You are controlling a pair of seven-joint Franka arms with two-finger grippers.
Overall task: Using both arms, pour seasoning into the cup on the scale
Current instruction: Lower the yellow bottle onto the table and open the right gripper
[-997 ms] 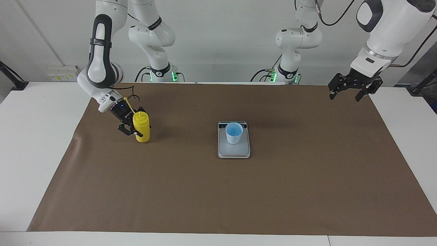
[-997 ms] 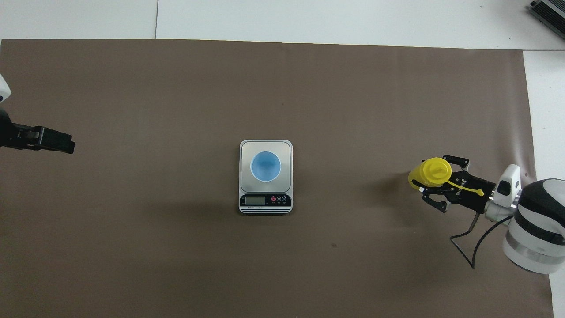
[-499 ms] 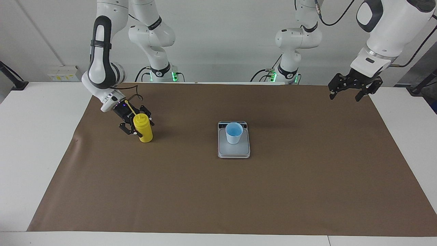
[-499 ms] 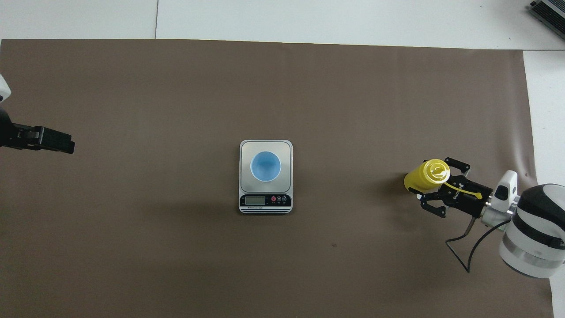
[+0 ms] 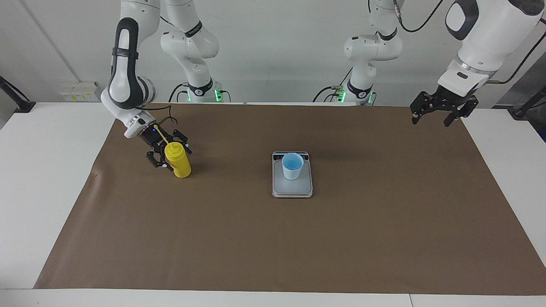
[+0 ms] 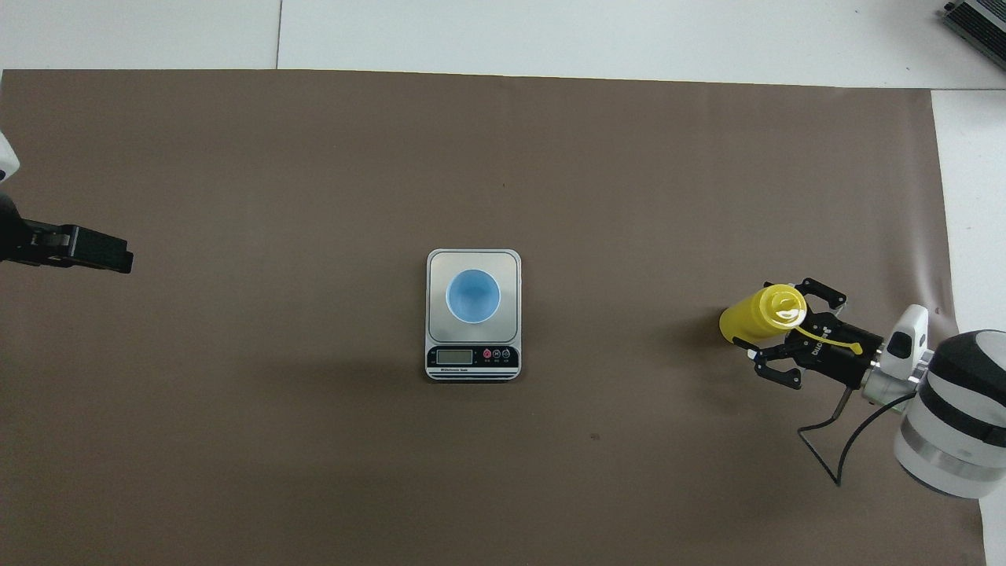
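The yellow seasoning bottle [image 5: 179, 164] [image 6: 750, 318] leans to one side on the brown mat toward the right arm's end of the table, its tethered cap hanging off over the gripper. My right gripper [image 5: 170, 154] [image 6: 774, 326] is low at the bottle's upper part, open, with a finger on either side of it. The light-blue cup [image 5: 292, 166] [image 6: 472, 295] stands on the silver scale [image 5: 292, 190] [image 6: 471, 360] at the mat's middle. My left gripper [image 5: 431, 118] [image 6: 86, 250] waits open and empty, raised over the mat's edge at the left arm's end.
A brown mat [image 5: 341, 238] covers most of the white table [image 5: 38, 170]. Two smaller white arms with green lights [image 5: 200, 91] [image 5: 358, 91] stand at the robots' edge. A grey device [image 6: 974, 23] lies at the table's corner farthest from the robots.
My right gripper has opened around the seasoning bottle and drawn back slightly. The bottle now leans to one side on the mat. The left arm, cup and scale have not moved.
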